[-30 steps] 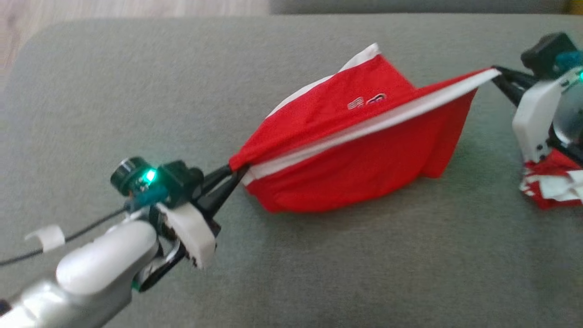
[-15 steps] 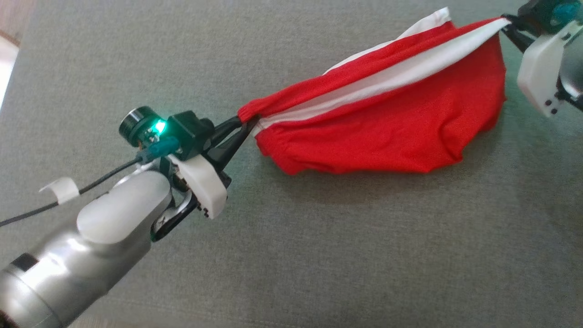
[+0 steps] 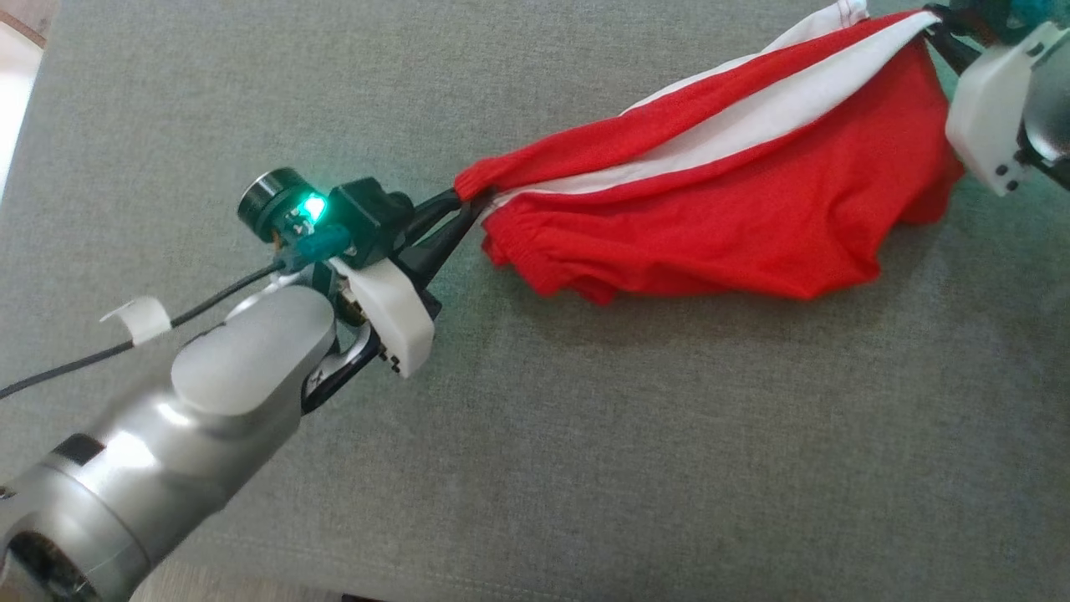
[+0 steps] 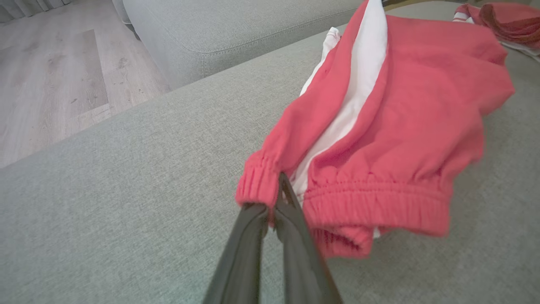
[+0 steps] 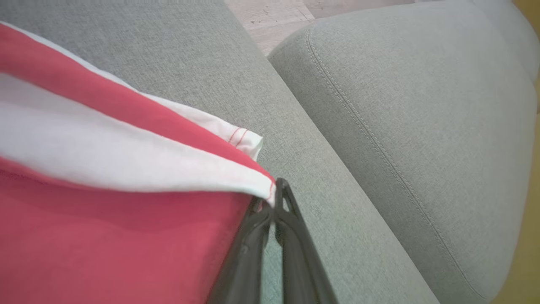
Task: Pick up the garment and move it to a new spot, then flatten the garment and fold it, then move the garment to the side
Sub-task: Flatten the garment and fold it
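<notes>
Across the grey woven sofa cushion (image 3: 585,468), the red fabric garment with a white stripe (image 3: 736,209) is held lower than a second ago, its belly sagging toward the cushion. Left gripper (image 3: 470,202) stays clenched on the elastic waistband end, right gripper (image 3: 932,23) on the white-hemmed corner.

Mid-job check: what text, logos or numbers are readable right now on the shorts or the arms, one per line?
No text is readable in these views.
On the red shorts: no print on the folds that face the cameras.
On the left gripper: small dark squares on its white cover, a pattern, not letters.
</notes>
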Tool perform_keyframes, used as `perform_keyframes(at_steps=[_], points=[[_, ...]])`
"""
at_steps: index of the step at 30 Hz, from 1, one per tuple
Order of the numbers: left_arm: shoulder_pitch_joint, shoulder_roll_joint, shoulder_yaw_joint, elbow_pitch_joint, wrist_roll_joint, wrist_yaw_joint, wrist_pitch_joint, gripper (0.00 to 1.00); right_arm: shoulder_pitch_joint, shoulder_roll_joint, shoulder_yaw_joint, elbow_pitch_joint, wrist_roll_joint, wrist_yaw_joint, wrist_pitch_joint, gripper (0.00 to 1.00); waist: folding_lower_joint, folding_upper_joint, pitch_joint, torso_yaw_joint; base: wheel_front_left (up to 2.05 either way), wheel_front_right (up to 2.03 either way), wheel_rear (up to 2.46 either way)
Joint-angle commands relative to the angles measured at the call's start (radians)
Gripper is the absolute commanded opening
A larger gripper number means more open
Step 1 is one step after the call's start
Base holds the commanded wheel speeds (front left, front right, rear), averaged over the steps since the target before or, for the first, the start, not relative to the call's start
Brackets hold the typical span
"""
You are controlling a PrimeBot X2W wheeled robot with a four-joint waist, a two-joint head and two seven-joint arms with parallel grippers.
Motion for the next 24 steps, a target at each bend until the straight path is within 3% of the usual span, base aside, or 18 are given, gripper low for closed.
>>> perform_keyframes(at_steps=[1,2,3,4,5,11,15,18,20,24], points=[[-0.046,0.025,0.034,0.0,0.009,-0.002,-0.009,0.0,-0.02,0.001,-0.006,0.001,-0.004,0.007,-0.019,0.0,0.0,0.0,0.001,0.002,0.0,0.0,0.0],[-0.047,0.021,0.033,0.008,0.007,-0.003,-0.009,0.0,-0.021,0.008,-0.006,0.01,-0.002,0.007,-0.03,1.0,0.0,0.0,0.0,0.002,0.0,0.0,0.0],[-0.049,0.018,0.032,0.016,0.006,-0.004,-0.01,0.31,-0.02,0.014,-0.006,0.023,0.006,0.007,-0.035,1.0,0.0,0.0,0.0,0.003,0.0,0.0,0.0],[-0.049,0.016,0.034,0.024,0.005,-0.002,-0.014,0.76,-0.019,0.02,-0.006,0.032,0.004,0.007,-0.038,1.0,0.0,0.0,-0.001,0.003,0.0,0.0,0.0],[-0.049,0.013,0.036,0.032,0.005,0.002,-0.02,1.0,-0.018,0.026,-0.006,0.043,0.007,0.007,-0.044,1.0,0.0,0.0,-0.003,0.002,0.0,0.0,0.0],[-0.03,0.009,0.052,0.069,-0.006,0.021,-0.054,1.0,-0.004,0.061,-0.015,0.121,0.069,0.007,-0.123,1.0,0.0,0.0,-0.045,-0.019,0.0,0.0,0.0],[-0.005,0.016,0.096,0.07,-0.035,0.054,-0.081,1.0,0.01,0.09,-0.036,0.159,0.068,0.007,-0.25,1.0,0.0,0.0,-0.092,-0.046,0.0,0.0,0.0],[0.025,0.024,0.153,0.048,-0.065,0.089,-0.099,1.0,0.037,0.136,-0.103,0.202,0.084,0.007,-0.358,1.0,0.0,0.0,-0.136,-0.075,0.0,0.0,0.0],[0.038,0.027,0.176,0.034,-0.075,0.1,-0.103,1.0,0.049,0.155,-0.131,0.214,0.093,0.007,-0.381,1.0,0.0,0.0,-0.151,-0.085,0.0,0.0,0.0],[0.104,0.043,0.293,-0.043,-0.088,0.163,-0.109,1.0,0.117,0.231,-0.26,0.244,0.117,0.007,-0.42,1.0,0.0,0.0,-0.222,-0.124,0.0,0.0,0.0]])
